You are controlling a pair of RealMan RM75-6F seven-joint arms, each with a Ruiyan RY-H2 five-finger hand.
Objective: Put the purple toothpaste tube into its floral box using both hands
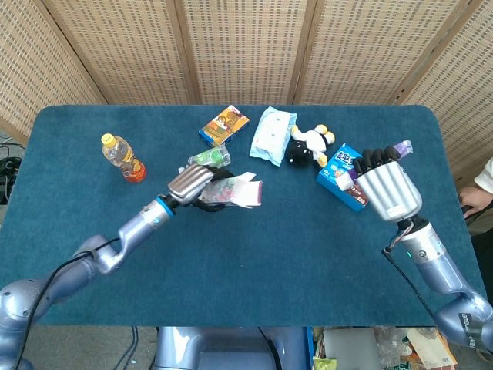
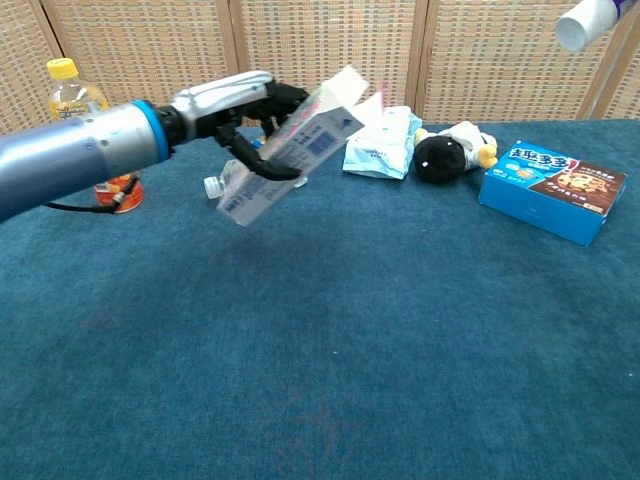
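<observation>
The floral box [image 1: 235,191] is held above the blue bench [image 1: 254,262] by the fingers [image 2: 268,100] of the left hand [image 1: 192,183], tilted with its open end up. The purple toothpaste tube [image 1: 400,146] is gripped in the right hand [image 1: 385,189], raised over the cookie box [image 2: 553,190].

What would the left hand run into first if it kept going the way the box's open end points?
The blue cookie box, as far as the head view shows: the left hand aims the floral box toward it. Height is unclear.
</observation>
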